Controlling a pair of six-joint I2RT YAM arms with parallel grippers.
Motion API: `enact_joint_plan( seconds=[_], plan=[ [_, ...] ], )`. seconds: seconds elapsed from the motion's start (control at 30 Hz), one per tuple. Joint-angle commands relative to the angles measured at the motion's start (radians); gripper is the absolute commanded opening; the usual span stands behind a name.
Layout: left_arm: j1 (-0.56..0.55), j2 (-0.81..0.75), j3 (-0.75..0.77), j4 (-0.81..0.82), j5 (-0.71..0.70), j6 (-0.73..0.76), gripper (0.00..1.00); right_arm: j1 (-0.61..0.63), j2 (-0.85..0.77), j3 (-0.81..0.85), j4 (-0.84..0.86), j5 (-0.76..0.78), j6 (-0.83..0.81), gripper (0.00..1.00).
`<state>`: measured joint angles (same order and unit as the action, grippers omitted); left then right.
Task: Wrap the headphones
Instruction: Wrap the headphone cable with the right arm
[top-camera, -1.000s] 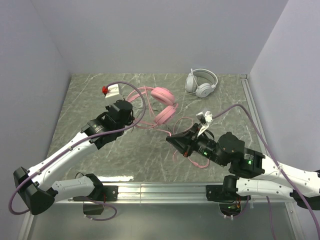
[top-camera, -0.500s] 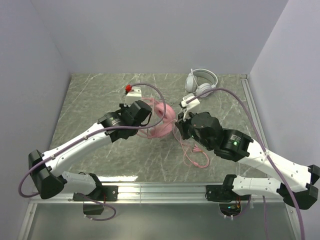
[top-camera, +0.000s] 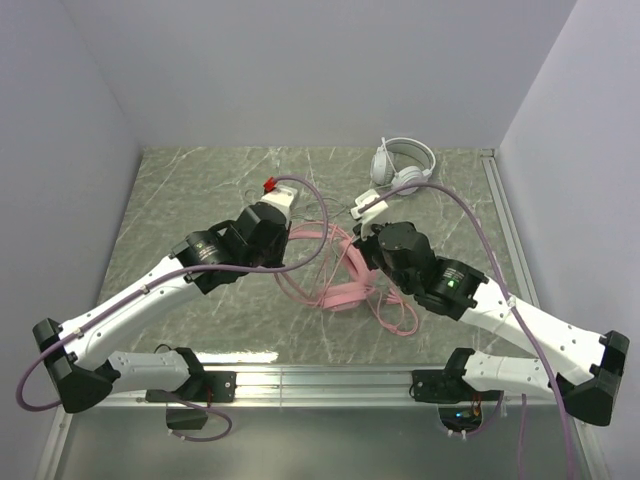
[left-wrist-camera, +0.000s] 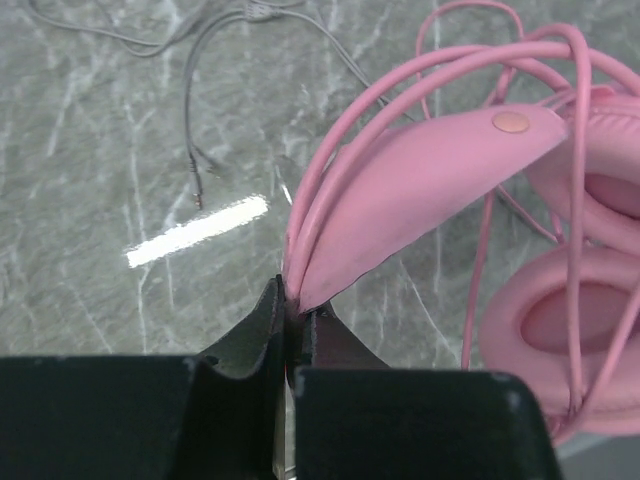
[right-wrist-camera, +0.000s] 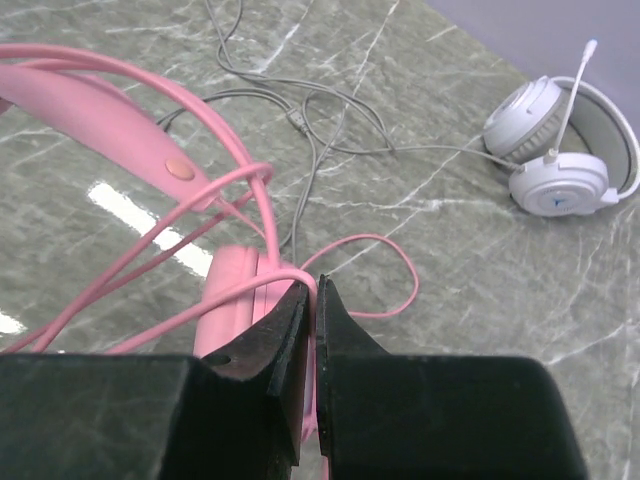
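Two clamps hold: our left gripper (left-wrist-camera: 290, 300) pinches the pink headphones (left-wrist-camera: 560, 330) by the band (left-wrist-camera: 420, 190) at its fingertips, and our right gripper (right-wrist-camera: 312, 285) pinches the pink cable (right-wrist-camera: 375, 238). Slack loops between them may slip off or snag if we pull unevenly.

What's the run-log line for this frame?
phase: wrapping | left hand: shut on pink headset headband | right hand: shut on pink cable | white headset: apart, back right

pink headset (top-camera: 345, 293) only partly covered from above by left arm (top-camera: 240, 240) and right arm (top-camera: 410, 262), its ear cups (left-wrist-camera: 560, 320) chopped by the left wrist view's right edge, grey cable (left-wrist-camera: 189, 100) barely made out overhead
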<state>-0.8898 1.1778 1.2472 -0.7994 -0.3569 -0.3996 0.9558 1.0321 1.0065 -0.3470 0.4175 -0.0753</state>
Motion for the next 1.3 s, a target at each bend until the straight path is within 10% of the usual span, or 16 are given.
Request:
enact_joint_plan(
  seconds=[0.0, 1.27],
  plan=[
    [-0.012, -0.020, 0.012, -0.040, 0.176, 0.065, 0.00, -0.038, -0.029, -0.011, 0.173, 0.064, -0.098, 0.00],
    [-0.020, -0.176, 0.090, -0.058, 0.685, 0.209, 0.00, -0.324, 0.046, -0.195, 0.460, -0.466, -0.080, 0.15]
  ],
)
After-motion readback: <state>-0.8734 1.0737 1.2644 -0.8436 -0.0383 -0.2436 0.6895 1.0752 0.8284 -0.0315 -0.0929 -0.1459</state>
